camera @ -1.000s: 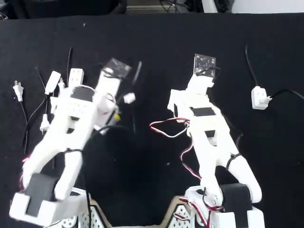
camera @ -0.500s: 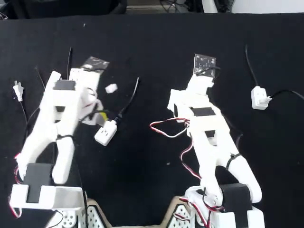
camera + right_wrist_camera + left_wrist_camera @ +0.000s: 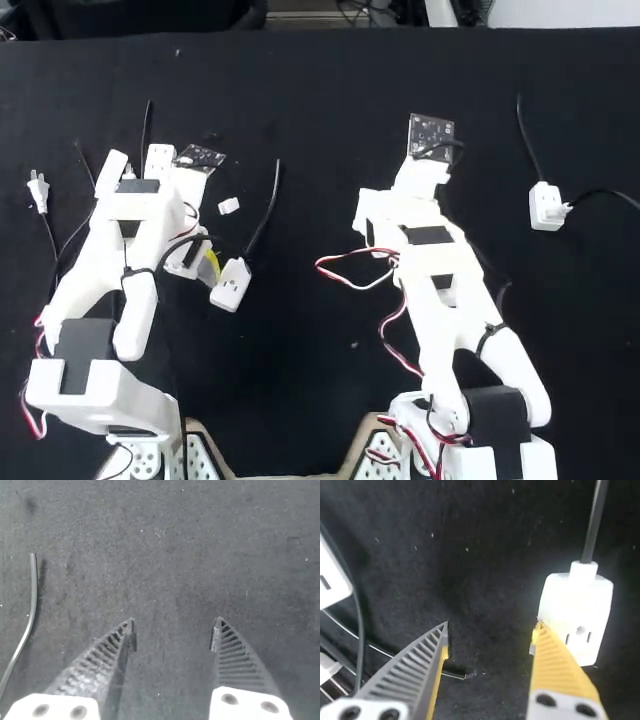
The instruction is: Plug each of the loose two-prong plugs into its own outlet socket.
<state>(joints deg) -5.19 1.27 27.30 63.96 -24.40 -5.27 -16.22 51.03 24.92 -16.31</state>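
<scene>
Left end effector (image 3: 490, 627): jaws spread wide and holding nothing, low over the tabletop (image 3: 320, 80). One finger sits just beside the white outlet socket (image 3: 577, 610), probably lined up to grasp it.
Outlet socket: lies flat with its slots up, its black cable (image 3: 592, 520) trailing away.
Loose plug (image 3: 37, 188): far left, not plugged in, well apart from that socket.
Right end effector (image 3: 174, 622): open and empty over bare tabletop, apparently waiting.

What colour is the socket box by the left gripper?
White socket box, on a black cord; clearest in the left wrist view.

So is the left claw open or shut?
Open: the left gripper shows bare black table between its spread fingertips; nothing is held.
</scene>
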